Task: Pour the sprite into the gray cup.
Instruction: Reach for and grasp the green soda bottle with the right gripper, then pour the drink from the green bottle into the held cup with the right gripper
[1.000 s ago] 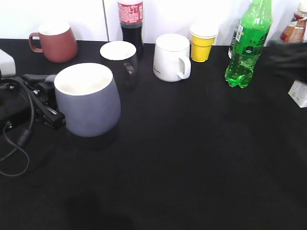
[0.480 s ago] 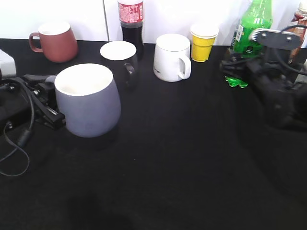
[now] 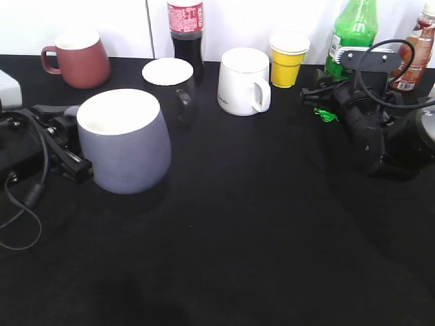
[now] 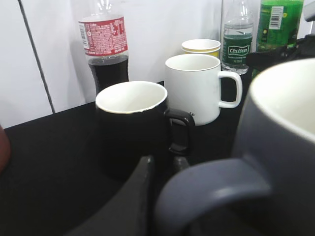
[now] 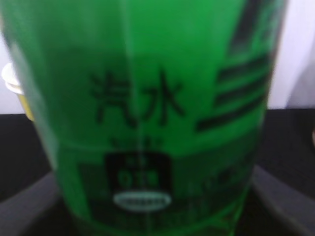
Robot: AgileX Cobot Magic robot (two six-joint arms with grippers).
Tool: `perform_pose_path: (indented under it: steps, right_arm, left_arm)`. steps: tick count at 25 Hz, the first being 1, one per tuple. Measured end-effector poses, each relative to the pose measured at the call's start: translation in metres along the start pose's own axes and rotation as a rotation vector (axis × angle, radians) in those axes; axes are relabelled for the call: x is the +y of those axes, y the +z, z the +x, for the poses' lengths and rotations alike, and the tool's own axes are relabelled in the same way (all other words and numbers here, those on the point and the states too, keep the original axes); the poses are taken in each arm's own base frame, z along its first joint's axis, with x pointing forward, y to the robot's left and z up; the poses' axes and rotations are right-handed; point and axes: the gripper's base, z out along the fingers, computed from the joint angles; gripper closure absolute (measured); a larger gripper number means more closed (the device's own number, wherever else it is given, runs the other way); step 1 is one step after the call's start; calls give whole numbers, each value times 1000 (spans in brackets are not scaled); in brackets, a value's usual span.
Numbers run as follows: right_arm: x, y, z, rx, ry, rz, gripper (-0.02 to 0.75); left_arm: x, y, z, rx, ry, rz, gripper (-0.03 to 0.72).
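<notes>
Since the frame 0.5 s ago, the right gripper (image 3: 326, 102) has pushed a little further toward the back edge of the table, and its black body now covers more of the sprite (image 3: 353, 30): only the bottle's neck and shoulder and a sliver of green base show in the exterior view. 1 s ago the bottle stood fully exposed near the back right corner, with the arm only a blur at the right edge. The gray cup (image 3: 126, 142) sits where it was, near the left edge, and the left gripper (image 3: 64, 146) holds it by the handle as before.

In the right wrist view the sprite (image 5: 147, 113) fills almost the whole frame, blurred, with 1 gray finger (image 5: 29, 206) at each lower corner flanking it. The fingers are spread on either side of the bottle; whether they press on it cannot be told.

In the left wrist view the gray cup (image 4: 275, 147) is cut off at the right, its loop handle looming out of focus. 1 dark finger (image 4: 130, 201) shows beside the handle; the left fingers are closed on the handle.
</notes>
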Motion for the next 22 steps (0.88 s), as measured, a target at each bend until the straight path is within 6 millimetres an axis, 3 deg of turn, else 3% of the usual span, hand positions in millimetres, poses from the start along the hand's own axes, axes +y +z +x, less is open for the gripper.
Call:
perform_pose_path:
  steps: [2,4,6,9,13,16,22]
  right_arm:
    - [0,0,0,-1,-38,-1,346]
    - [-1,-4,-2,1,-54,-4,346]
    - [2,-23,-22,-20,-76,-64,351]
    - [24,-65,-60,-91,-137,-266,351]
    - [60,-97,-66,-60,-325,-593,352]
    - [69,-103,-60,-62,-518,-698,352]
    - [78,-90,-74,-221,-957,-690,352]
  left_arm:
    - [0,0,0,0,0,0,608]
    - [0,0,0,0,0,1,608]
    - [0,0,0,0,0,1,608]
    - [0,0,0,0,0,1,608]
    - [0,0,0,2,0,0,608]
    - [0,0,1,14,0,-1,608]
    - [-5,0,6,67,41,54,608]
